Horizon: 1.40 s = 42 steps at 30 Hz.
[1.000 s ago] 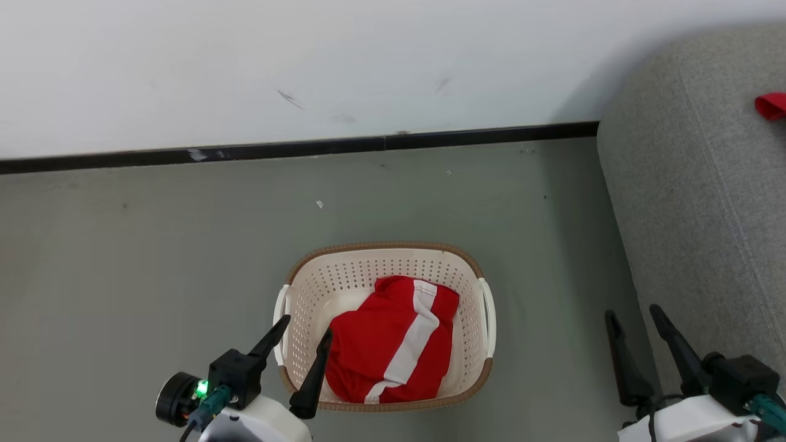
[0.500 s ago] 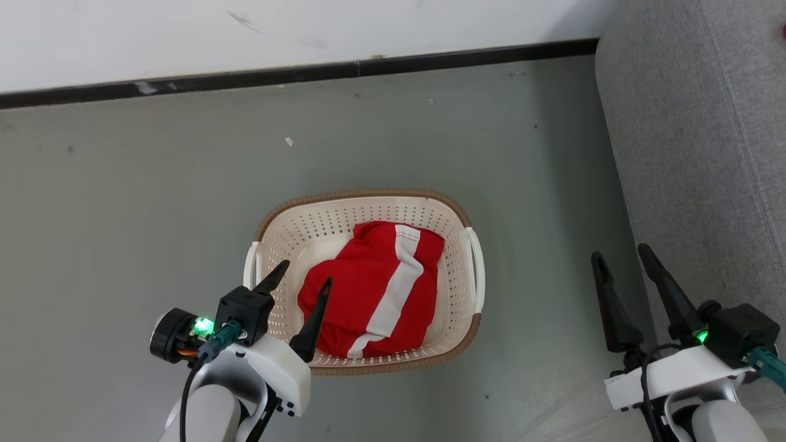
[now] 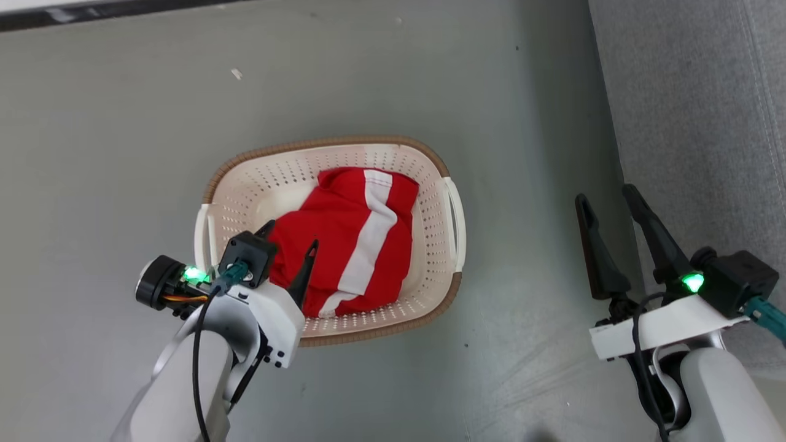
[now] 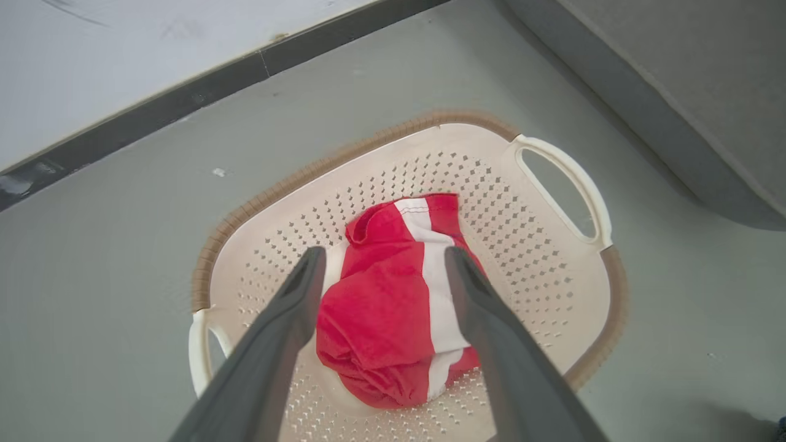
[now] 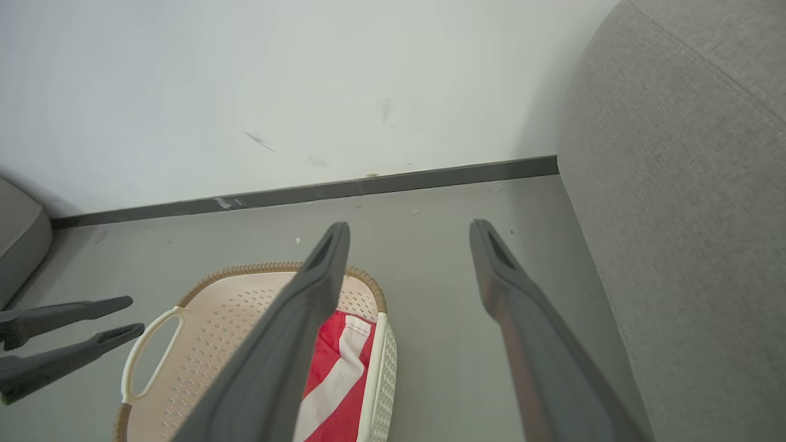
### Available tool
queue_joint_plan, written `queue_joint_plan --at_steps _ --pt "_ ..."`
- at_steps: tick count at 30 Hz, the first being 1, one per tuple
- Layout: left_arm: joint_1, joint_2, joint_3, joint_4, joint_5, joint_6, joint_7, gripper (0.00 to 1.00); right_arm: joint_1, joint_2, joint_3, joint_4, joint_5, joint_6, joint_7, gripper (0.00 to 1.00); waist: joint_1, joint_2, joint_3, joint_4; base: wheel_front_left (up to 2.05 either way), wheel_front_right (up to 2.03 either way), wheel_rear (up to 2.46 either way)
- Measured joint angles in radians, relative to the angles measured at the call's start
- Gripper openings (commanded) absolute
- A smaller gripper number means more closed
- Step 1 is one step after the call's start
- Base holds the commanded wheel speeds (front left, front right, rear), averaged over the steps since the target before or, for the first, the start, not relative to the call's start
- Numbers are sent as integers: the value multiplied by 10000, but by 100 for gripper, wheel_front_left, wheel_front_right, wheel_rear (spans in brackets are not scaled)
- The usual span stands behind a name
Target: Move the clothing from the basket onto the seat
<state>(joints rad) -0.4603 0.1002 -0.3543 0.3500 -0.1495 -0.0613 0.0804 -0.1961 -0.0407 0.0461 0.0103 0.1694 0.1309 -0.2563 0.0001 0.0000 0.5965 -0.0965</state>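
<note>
Red white-striped clothing (image 3: pixel 350 239) crumpled in the basket (image 3: pixel 431 245), on the floor (image 3: pixel 123 123). Over its left part, the left gripper (image 3: pixel 292 234), fingers spread wide, nothing between them. Well off to the basket's right, the right gripper (image 3: pixel 605 194), likewise spread and empty, above floor just beside the seat (image 3: pixel 694 123).

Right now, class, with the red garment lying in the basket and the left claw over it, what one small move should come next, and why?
Probably lower the left claw straight down onto the red garment. Its jaws stand open either side of the bunched cloth in the basket, seemingly above it, so closing now would likely catch little.
</note>
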Motion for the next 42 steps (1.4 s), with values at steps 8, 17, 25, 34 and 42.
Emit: queue_joint_plan --at_steps 8,17,25,34,42 --pt "-836 224 77 644 265 84 610 100 -523 -10 267 17 230 0 0 100 0 0 684 -346 0 0 0" --pt "-1291 144 604 1365 92 516 959 100 -990 -12 351 13 307 0 0 100 0 0 1331 -731 0 0 0" --pt "-1831 27 679 1611 119 782 1049 100 -1327 -12 451 15 360 0 0 100 0 0 1824 -1047 0 0 0" --pt "-2307 115 502 2174 681 1285 1476 100 -1636 -12 721 38 508 0 0 100 0 0 2348 -1308 0 0 0" --pt "-2738 -136 476 2426 732 1651 1661 100 -1881 -12 938 94 520 2 0 100 0 0 2732 -1449 0 0 0"
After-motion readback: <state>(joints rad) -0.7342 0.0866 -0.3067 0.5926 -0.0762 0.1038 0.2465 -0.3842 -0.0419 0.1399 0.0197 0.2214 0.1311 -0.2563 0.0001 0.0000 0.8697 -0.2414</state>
